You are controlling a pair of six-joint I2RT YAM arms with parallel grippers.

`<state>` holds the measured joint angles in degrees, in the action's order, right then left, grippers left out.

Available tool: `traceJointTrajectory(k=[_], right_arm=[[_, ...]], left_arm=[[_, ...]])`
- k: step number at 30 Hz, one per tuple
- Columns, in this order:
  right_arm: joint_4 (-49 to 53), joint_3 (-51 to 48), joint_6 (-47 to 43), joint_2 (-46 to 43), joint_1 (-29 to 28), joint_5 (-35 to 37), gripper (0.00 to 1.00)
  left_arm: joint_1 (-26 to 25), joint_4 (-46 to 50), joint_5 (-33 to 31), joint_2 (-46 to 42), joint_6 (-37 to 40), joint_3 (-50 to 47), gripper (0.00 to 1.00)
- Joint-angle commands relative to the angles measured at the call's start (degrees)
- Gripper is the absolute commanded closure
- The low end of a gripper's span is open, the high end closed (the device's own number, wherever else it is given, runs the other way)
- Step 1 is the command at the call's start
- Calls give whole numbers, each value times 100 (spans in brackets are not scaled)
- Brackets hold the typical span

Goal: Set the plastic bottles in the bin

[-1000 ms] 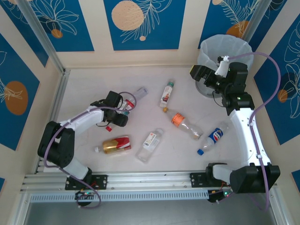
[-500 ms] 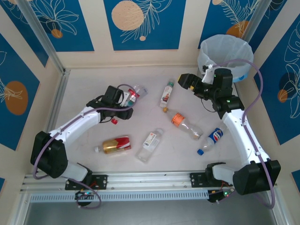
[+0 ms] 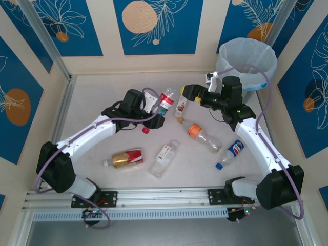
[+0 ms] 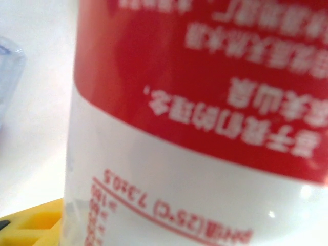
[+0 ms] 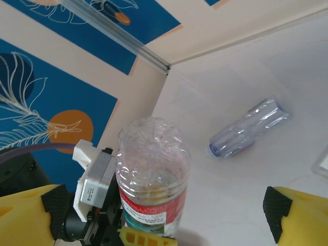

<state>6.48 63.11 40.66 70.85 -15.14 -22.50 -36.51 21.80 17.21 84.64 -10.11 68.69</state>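
Blue-and-cream patterned walls enclose a white table (image 3: 102,97) with six plastic bottles on or above it in the overhead view. One, a red-labelled bottle (image 3: 166,97), is clamped in the left gripper (image 3: 160,108) and held off the table near the middle of the back. From the left wrist its red and white label (image 4: 205,102) sits right against the lens. The right gripper (image 3: 188,94) sits just beside it with its jaws spread wide. From the right wrist the bottle's clear base (image 5: 152,154) stands between the two yellow pads (image 5: 31,210), apart from both.

Five other bottles lie flat:
- a white-labelled bottle with a green cap (image 3: 182,104), under the right gripper;
- an orange-labelled bottle (image 3: 203,135);
- a blue-labelled bottle (image 3: 233,150), near the right arm;
- a small clear bottle (image 3: 165,158);
- a crushed gold and red bottle (image 3: 124,158).

The held bottle's red cap (image 3: 145,130) sticks out below the left gripper. From the right wrist, a clear unlabelled bottle (image 5: 251,128) lies on the table; I cannot tell which one it is overhead.

The one bin (image 3: 224,64), bag-lined, stands in the far right corner, well apart from the held bottle.
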Motion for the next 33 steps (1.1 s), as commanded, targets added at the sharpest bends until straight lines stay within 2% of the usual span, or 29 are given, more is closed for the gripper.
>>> traceJointTrajectory(k=[1,7,11,15,20,23,29,33], right_arm=[[-663,-167,-94,81,-173,-200,0],[-1471,-381,-151,405,-288,-261,1],[-2025,-417,-169,642,-339,-773,0],[-2055,-405,-272,715,-419,-575,3],[-1738,-300,-330,829,-374,-589,11],[-1718,-360,-296,817,-334,-578,25],[-1680,-381,-468,689,-310,-695,37],[-1475,-284,-568,647,-302,-659,40]], left_arm=[[-101,-338,656,94,-153,265,37],[-203,-646,1135,221,-261,369,37],[-285,-728,1338,348,-330,426,37],[-343,-744,1342,392,-340,430,37],[-349,-910,1401,405,-421,441,37],[-349,-949,1434,421,-452,457,37],[-353,-844,1329,474,-422,492,37],[-356,-825,1307,474,-405,510,36]])
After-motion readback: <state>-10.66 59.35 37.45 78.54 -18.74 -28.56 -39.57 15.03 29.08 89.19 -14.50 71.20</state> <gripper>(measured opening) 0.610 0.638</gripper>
